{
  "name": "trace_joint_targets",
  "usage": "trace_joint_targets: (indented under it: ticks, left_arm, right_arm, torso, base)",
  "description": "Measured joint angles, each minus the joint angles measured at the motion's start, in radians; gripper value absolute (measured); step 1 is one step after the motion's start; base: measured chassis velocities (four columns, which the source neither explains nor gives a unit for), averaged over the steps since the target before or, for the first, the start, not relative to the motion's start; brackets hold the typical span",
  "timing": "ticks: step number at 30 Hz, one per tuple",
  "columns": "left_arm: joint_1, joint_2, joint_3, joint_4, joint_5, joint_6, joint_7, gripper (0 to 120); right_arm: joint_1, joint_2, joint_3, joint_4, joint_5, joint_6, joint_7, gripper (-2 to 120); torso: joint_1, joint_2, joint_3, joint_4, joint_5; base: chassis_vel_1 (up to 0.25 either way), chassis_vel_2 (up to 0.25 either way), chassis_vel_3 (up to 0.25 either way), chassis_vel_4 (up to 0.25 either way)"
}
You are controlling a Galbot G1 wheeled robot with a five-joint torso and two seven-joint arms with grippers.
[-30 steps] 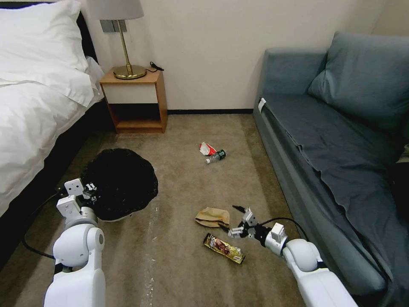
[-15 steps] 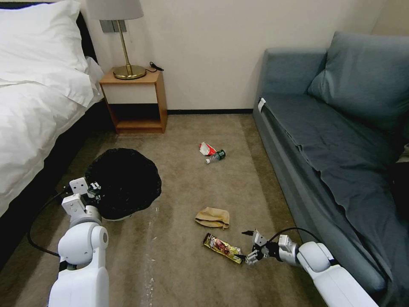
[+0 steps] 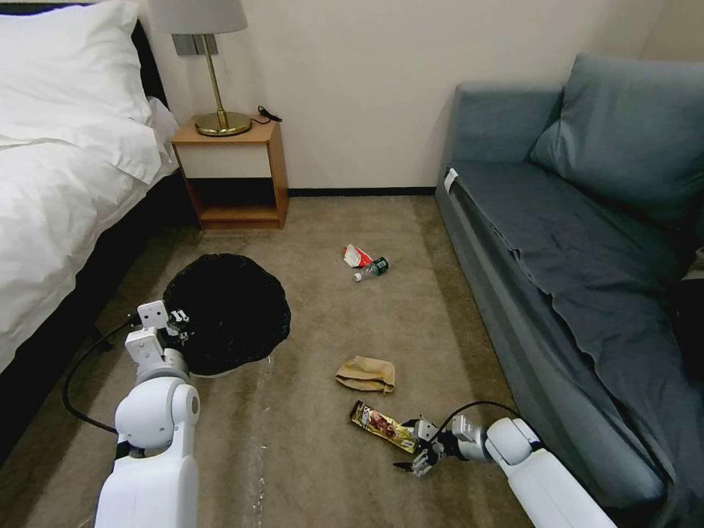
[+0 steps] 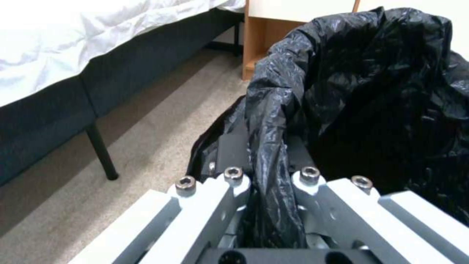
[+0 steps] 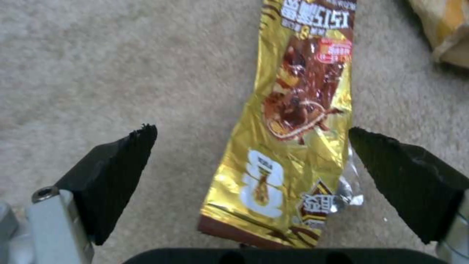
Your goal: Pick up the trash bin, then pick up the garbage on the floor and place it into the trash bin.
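The right gripper (image 5: pixel 251 161) is holding its two black pads wide apart, one on each side of the near end of the snack-bar wrapper (image 5: pixel 293 121). The pads are not touching the wrapper yet. The gold and brown wrapper is lying flat on the carpet (image 3: pixel 323 455), just below the crumpled brown paper bag (image 3: pixel 366 373) in the head view, and the right gripper (image 3: pixel 416 447) is sitting low at the wrapper's (image 3: pixel 384 426) end.

The left gripper (image 4: pixel 268 183) is pinching the black bag where it folds over the rim of the trash bin (image 4: pixel 371 95). Its jaws are closed tight on that rim. In the head view the trash bin (image 3: pixel 227 312) is sitting up and to the left of the wrapper, and it looks lifted a little off the carpet, though that is hard to be sure of.

A red-and-white packet (image 3: pixel 356 256) and a small clear bottle (image 3: pixel 372 268) are lying side by side, touching, well beyond the paper bag.

So the bin part seems done, and the robot is working on grabbing the first bit of garbage. To do that, the right gripper needs to go down until the pads press into the carpet, then squeeze shut on the thin wrapper. The wrapper is flat and slippery, so the pads could slide over it and miss.
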Motion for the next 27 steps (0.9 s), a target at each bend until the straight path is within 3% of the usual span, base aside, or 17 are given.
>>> trace_joint_targets:
  ticks: [8, 11, 15, 19, 22, 27]
  left_arm:
    - [0.011, -0.002, 0.002, -0.013, 0.005, 0.001, -0.001, 4]
    - [0.014, -0.001, 0.002, -0.019, 0.006, 0.001, -0.001, 4]
    - [0.017, 0.000, -0.001, -0.026, 0.006, 0.003, -0.002, 4]
    - [0.016, 0.000, -0.001, -0.025, 0.006, 0.003, -0.001, 4]
    - [0.013, 0.000, 0.001, -0.019, 0.006, 0.003, -0.001, 4]
    - [0.011, 0.000, -0.001, -0.015, 0.006, 0.002, -0.001, 4]
  right_arm:
    - [0.049, 0.041, 0.023, -0.104, -0.041, 0.027, 0.006, 100]
    - [0.061, 0.049, 0.037, -0.142, -0.052, 0.032, 0.010, 95]
    - [0.067, 0.054, 0.067, -0.178, -0.048, 0.041, 0.010, 76]
    - [0.065, 0.054, 0.070, -0.175, -0.043, 0.040, 0.012, 67]
    - [0.063, 0.054, 0.071, -0.165, -0.034, 0.031, 0.019, 50]
    - [0.063, 0.055, 0.068, -0.159, -0.033, 0.026, 0.023, 33]
  torso:
    - [0.000, 0.000, 0.000, 0.0000, 0.0002]
    - [0.000, 0.000, 0.000, 0.0000, 0.0002]
    - [0.000, 0.000, 0.000, 0.0000, 0.0001]
    - [0.000, 0.000, 0.000, -0.0001, -0.0001]
    - [0.000, 0.000, 0.000, -0.0002, 0.0000]
    - [0.000, 0.000, 0.000, -0.0001, 0.0001]
  base:
    - [0.000, 0.000, 0.000, 0.000]
    - [0.000, 0.000, 0.000, 0.000]
    - [0.000, 0.000, 0.000, 0.000]
    - [0.000, 0.000, 0.000, 0.000]
    - [0.000, 0.000, 0.000, 0.000]
    - [0.000, 0.000, 0.000, 0.000]
